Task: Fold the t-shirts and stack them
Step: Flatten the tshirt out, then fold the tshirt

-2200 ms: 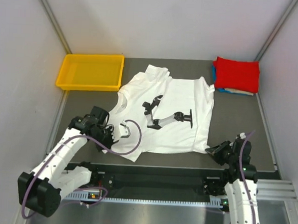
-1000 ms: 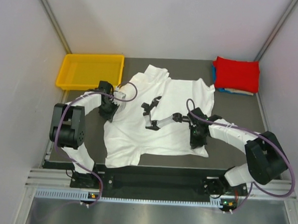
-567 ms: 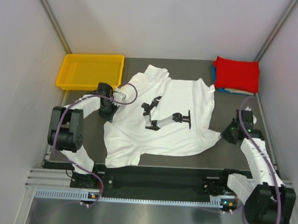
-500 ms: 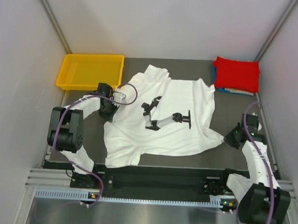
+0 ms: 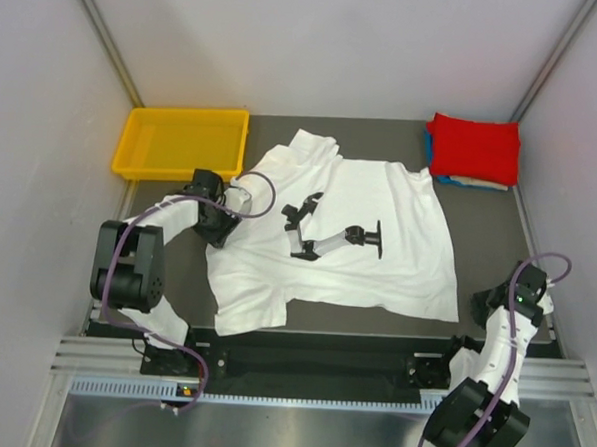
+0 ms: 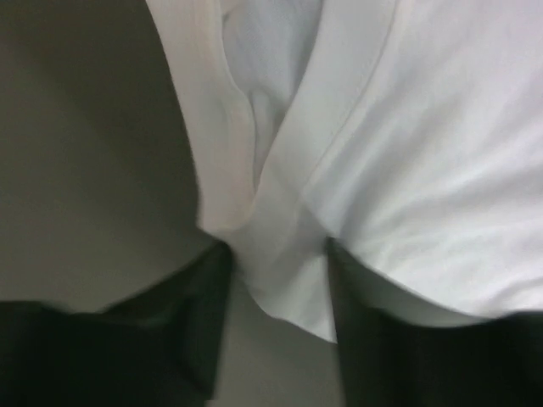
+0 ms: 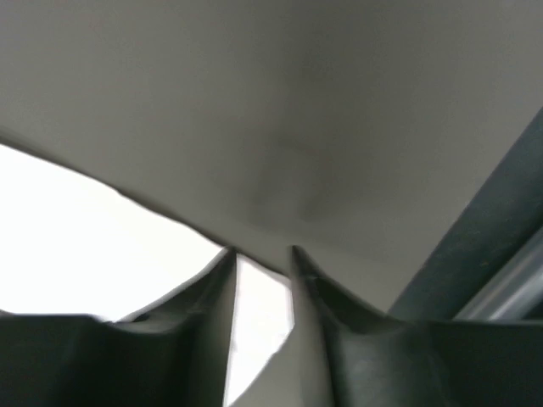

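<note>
Neck of white tee (image 5: pixel 376 278) leftward inside my open left gripper (image 6: pixel 276 254), long axis left-right; right gripper (image 7: pixel 260 259) barely ajar.

Robot lab cell — plain white walls (image 5: pixel 328 45), aluminium base rail (image 5: pixel 91 353), dark tabletop (image 5: pixel 478 233)

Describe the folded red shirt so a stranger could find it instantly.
On the dark table, look to the far right corner. The red shirt lies folded atop a small stack, the only red thing, with blue and cream edges beneath.
</note>
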Available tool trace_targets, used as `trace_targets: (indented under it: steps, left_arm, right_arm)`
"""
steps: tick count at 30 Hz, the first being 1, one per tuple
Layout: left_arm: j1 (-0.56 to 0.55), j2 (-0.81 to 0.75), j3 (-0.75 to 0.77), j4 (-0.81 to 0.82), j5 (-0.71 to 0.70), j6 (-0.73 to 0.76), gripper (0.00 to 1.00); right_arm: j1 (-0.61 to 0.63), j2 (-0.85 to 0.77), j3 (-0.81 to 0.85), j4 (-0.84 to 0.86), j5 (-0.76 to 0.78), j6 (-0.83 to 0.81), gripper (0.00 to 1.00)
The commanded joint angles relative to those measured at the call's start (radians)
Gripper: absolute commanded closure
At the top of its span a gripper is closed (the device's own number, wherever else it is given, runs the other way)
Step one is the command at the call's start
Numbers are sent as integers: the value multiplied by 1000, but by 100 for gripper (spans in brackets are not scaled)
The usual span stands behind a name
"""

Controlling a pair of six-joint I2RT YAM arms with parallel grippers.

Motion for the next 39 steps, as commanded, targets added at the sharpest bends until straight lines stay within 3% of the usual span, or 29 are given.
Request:
trace_targets:
  steps: [1,3,6,8,9,12,13,16,19,22,23,29,30,32,33,34,35,37,39]
  left_arm:
    - [3,-38,47,-158,26,63,40]
    - [3,-116,79,-224,128,104,36]
    - [-18,-280,113,-379,264,213,33]
    - [-59,-322,127,-553,344,325,37]
    - [-81,-329,109,-565,356,333,37]
    - [-275,-416,-122,-542,230,327,36]
    - [-405,-449,-161,-539,209,289,34]
    - [-627,-594,-268,-505,138,220,20]
    - [-734,-681,-304,-458,50,180,15]
    - [-853,-644,-352,-383,-59,166,12]
    - [-877,-595,-365,-360,-126,164,1]
    - [-969,-437,-493,-179,-222,174,1]
    - [-968,-426,-482,-163,-245,166,2]
    - [-969,-415,-484,-130,-259,166,10]
    - [-969,-412,-493,-125,-260,166,18]
    - [-968,-405,-499,-110,-265,157,48]
    - [-969,-403,-508,-97,-275,155,68]
    - [-969,-389,-528,-79,-300,154,100]
    - [-969,-388,-524,-88,-305,152,100]
  right_arm:
    - [-11,-6,71,16,82,-13,63]
    - [-8,-12,121,-16,85,-48,53]
    - [24,-21,146,-42,15,-67,51]
    - [27,-19,91,-50,-80,-67,50]
    - [29,-19,29,-48,-99,-64,50]
    - [29,-25,-62,-12,-215,-76,50]
    - [29,-30,-65,-18,-224,-73,50]
    - [53,-13,-53,-24,-218,-94,51]
    - [92,25,-56,5,-200,-117,54]
    - [168,71,-79,45,-157,-70,54]
    - [217,97,-85,68,-146,-62,54]
    - [339,134,-55,64,-42,-2,53]
    - [342,139,-49,64,-25,13,57]
    - [343,151,-43,68,-10,8,69]
    - [343,157,-38,70,-16,2,83]
    - [342,165,-35,70,-19,-1,90]
    - [343,178,-29,67,-19,-5,97]
    - [342,180,-6,52,-1,-18,100]
    - [342,172,23,38,7,-30,100]
